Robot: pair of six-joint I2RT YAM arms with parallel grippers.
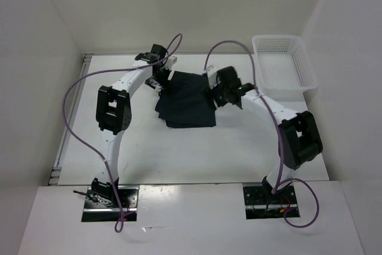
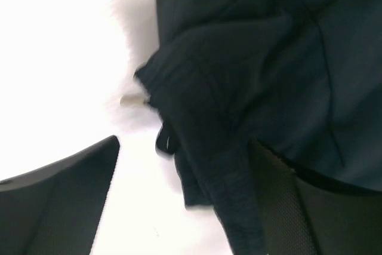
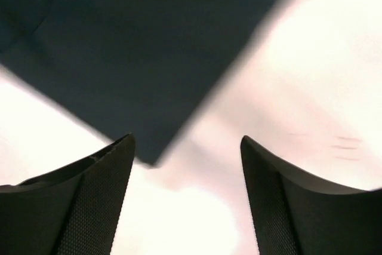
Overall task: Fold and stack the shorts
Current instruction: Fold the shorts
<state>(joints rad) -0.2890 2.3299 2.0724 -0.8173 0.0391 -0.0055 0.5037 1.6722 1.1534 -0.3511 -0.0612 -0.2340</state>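
Observation:
The black shorts (image 1: 188,100) lie partly folded on the white table between my two arms. My left gripper (image 1: 160,82) is open at their upper left edge. In the left wrist view a bunched waistband corner of the shorts (image 2: 203,117) hangs between my spread fingers (image 2: 71,189), touching the right finger. My right gripper (image 1: 219,95) is open at the shorts' right edge. In the right wrist view a flat corner of the shorts (image 3: 149,46) lies just ahead of my fingers (image 3: 89,195), with bare table between them.
A white mesh basket (image 1: 284,64) stands at the back right of the table. White walls enclose the table on the left, back and right. Purple cables loop over both arms.

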